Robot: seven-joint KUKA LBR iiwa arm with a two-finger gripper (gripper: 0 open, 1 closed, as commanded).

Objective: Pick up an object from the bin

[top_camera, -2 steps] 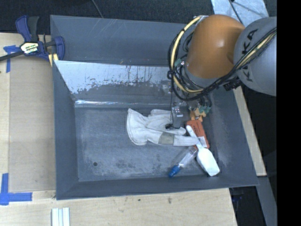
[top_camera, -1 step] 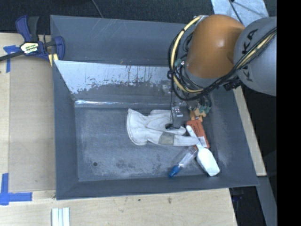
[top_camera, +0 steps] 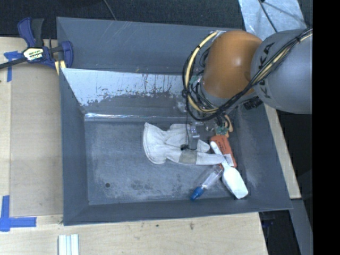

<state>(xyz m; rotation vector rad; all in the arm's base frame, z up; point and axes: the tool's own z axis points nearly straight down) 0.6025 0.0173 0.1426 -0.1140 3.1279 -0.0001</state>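
In the camera view, the two-finger gripper is seen lowered over the right part of a crumpled white cloth. The cloth lies near the middle of the grey metal bin. The gripper appears to touch the cloth, but whether the jaws stand wide or narrow cannot be told. Just to the right of the gripper an orange-red oblong packet is seen. Nearer the front wall, a white plastic scoop and a clear tube with a blue cap are seen lying close together.
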